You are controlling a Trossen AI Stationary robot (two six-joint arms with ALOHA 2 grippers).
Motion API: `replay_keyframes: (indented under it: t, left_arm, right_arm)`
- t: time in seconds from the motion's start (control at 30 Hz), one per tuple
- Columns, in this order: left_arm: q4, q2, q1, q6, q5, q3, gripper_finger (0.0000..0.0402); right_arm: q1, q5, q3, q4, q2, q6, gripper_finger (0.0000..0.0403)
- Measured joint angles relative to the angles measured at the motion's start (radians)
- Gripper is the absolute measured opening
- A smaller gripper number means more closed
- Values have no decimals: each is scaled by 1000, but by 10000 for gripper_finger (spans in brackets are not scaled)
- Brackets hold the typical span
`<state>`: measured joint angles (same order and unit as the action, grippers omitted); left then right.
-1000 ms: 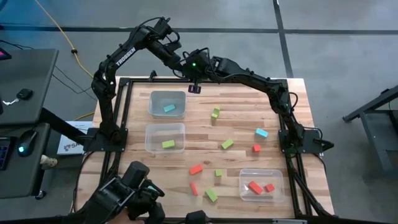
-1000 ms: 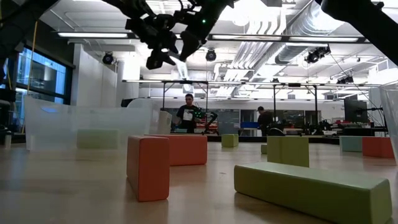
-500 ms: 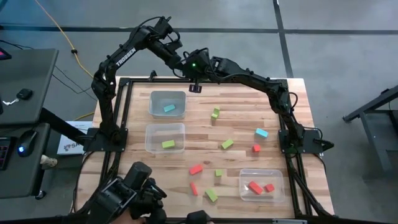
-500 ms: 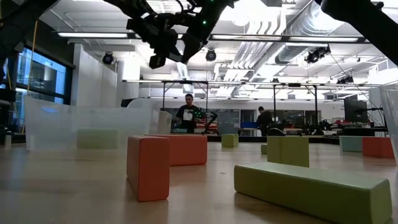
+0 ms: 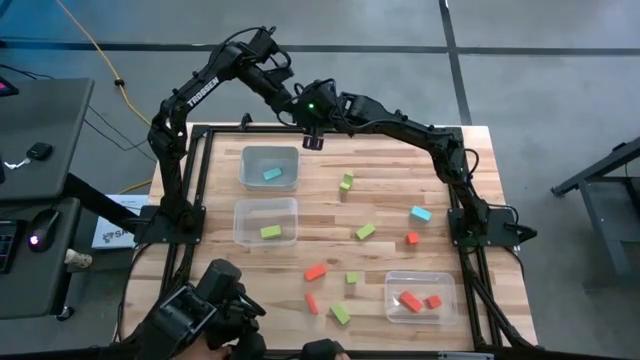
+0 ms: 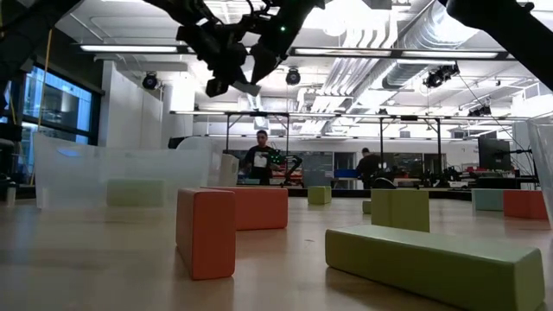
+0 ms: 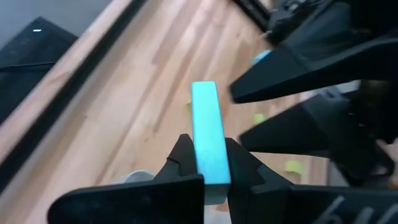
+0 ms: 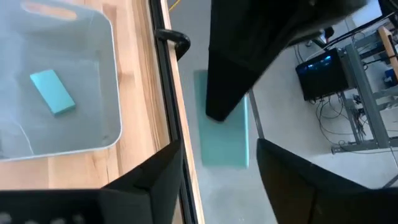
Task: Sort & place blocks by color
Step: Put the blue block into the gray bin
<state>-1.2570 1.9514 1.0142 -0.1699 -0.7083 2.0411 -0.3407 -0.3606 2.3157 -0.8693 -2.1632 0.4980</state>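
Cyan rectangular bar [image 7: 208,149], smooth, clamped in left end effector [image 7: 207,163]

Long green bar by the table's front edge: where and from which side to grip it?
Grip the long green bar at its middle, across the narrow width, straight down from above. It lies flat and skewed on the table, so the wrist should turn to match; both long sides look free of neighbours.

Cyan-blue bar block [image 7: 207,149] in black left gripper [image 7: 208,163]; lime green bar block [image 5: 365,231], red-orange cube block [image 5: 412,238], pale wood table [image 5: 380,185].
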Motion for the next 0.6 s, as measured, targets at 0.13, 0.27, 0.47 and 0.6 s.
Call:
replay_keyframes:
  t: [0.13, 0.27, 0.47, 0.6]
  left_arm:
    - [-42, 0, 1, -25, 104, 0, 1]
    - [-132, 0, 1, -80, 130, 0, 1]
    - [-232, 0, -2, -115, 232, 0, 1]
    - [-268, 0, -2, -130, 230, 0, 1]
  right_arm:
    - [4, -34, 0, -9, 9, 6, 224]
    - [8, -91, 0, -12, 37, 7, 227]
    - [8, -219, 0, -28, 88, -3, 225]
    - [5, -270, 0, -22, 119, -4, 225]
